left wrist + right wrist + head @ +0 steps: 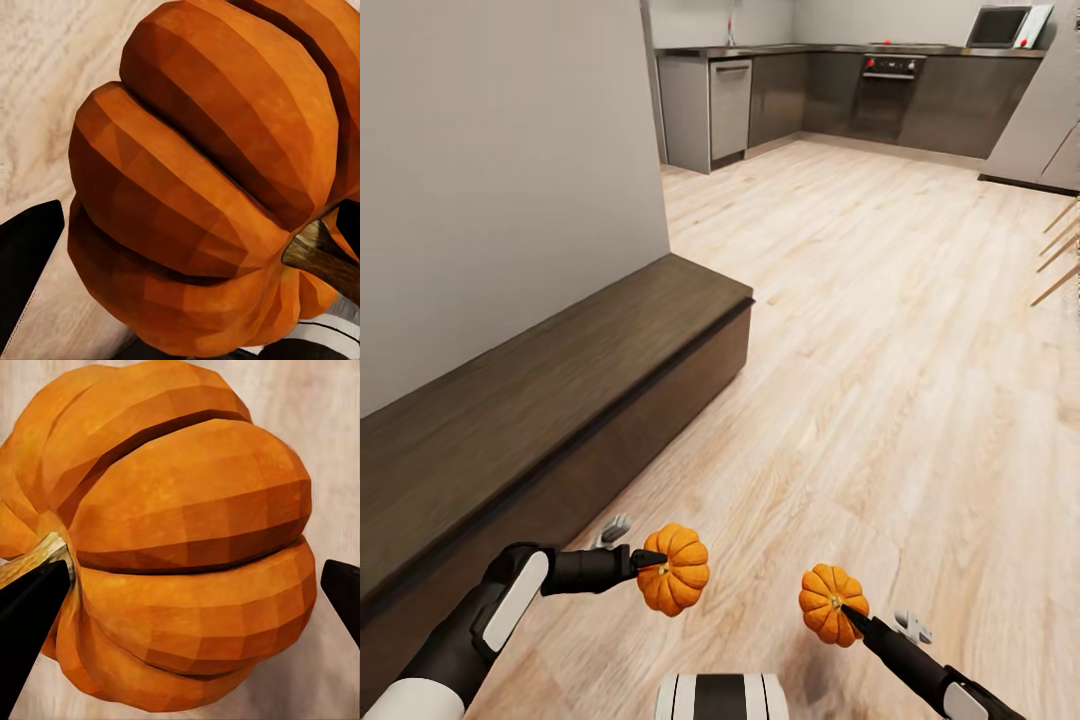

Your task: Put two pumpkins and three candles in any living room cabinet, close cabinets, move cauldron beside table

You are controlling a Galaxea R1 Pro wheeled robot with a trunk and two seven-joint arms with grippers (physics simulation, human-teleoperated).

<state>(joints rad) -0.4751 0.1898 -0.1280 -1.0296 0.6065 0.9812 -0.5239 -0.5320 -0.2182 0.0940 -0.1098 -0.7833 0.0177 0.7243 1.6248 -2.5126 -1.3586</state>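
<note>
Left gripper (650,560): clamping one pumpkin (675,570), riding at 7 o'clock.
Right gripper (852,612): gripping the other pumpkin (832,603), at 5 o'clock.
Cabinet (540,400): lying at 9 o'clock, looking closed.
Progress: both pumpkins being carried, none stowed; candles, cauldron remaining.

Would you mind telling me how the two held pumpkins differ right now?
The left pumpkin looks slightly larger and hangs beside the dark cabinet; the right pumpkin sits lower in the head view, over open floor. Both are ribbed, orange, and gripped across the body.
</note>
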